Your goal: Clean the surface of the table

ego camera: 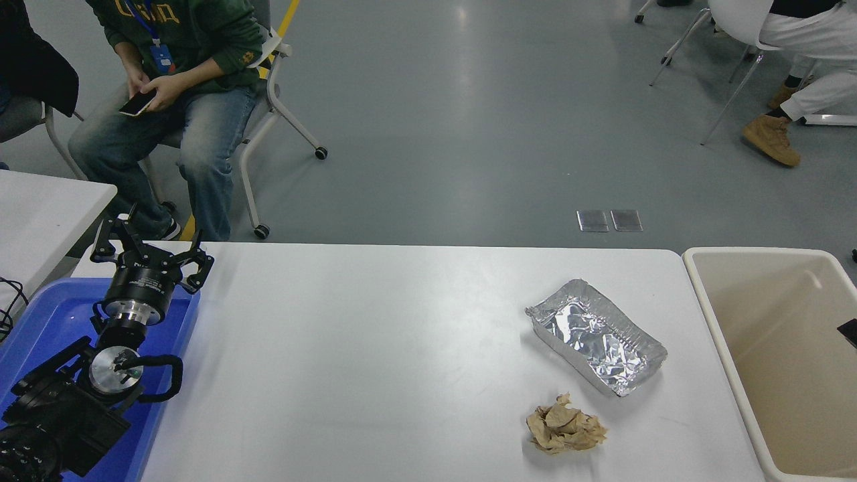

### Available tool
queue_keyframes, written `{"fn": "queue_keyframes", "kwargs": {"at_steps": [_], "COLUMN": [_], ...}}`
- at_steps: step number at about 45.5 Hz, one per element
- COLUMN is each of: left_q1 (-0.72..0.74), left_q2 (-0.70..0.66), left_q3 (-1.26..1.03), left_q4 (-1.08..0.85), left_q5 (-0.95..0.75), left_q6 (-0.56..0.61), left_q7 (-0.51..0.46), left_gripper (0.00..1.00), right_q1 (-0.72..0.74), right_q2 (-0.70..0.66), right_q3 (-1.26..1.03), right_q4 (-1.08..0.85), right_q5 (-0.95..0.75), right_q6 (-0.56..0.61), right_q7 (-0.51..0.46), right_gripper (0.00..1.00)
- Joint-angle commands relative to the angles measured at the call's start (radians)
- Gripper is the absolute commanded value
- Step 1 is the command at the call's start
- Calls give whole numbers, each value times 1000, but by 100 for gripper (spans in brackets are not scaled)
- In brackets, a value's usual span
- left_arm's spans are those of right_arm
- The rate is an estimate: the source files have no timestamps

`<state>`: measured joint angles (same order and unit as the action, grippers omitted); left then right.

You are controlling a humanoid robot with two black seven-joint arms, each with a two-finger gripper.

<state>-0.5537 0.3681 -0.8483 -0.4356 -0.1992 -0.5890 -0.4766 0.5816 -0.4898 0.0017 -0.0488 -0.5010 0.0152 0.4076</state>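
Observation:
The table surface (375, 361) is a wide white top. On its right part lie a crumpled foil tray (596, 335) and, nearer me, a crumpled brown paper wad (564, 426). My left gripper (151, 251) is parked open and empty over the blue tray (47, 321) at the lower left. Of my right gripper only a black sliver (849, 331) shows at the right edge, above the beige tub (720, 335). It is well right of the foil tray and the wad.
The beige tub stands against the table's right end; what shows of its inside is bare. A smaller white table corner (47, 207) is at the left. A seated person (174, 80) holds a phone beyond the far left; another sits at the top right.

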Motion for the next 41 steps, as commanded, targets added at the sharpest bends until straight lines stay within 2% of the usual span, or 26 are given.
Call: {"fn": "queue_keyframes", "kwargs": {"at_steps": [1, 41], "left_q1": [0, 2], "left_q2": [0, -1], "left_q3": [0, -3], "left_q4": [0, 0], "left_q5": [0, 0], "left_q6": [0, 0], "left_q7": [0, 0], "left_gripper": [100, 100], "right_q1": [0, 83], "right_q2": [0, -38], "right_q3": [0, 15], "right_q4": [1, 4], "right_q5": [12, 99], "right_q6": [0, 15], "right_q7": [0, -1], "right_gripper": [98, 98]}}
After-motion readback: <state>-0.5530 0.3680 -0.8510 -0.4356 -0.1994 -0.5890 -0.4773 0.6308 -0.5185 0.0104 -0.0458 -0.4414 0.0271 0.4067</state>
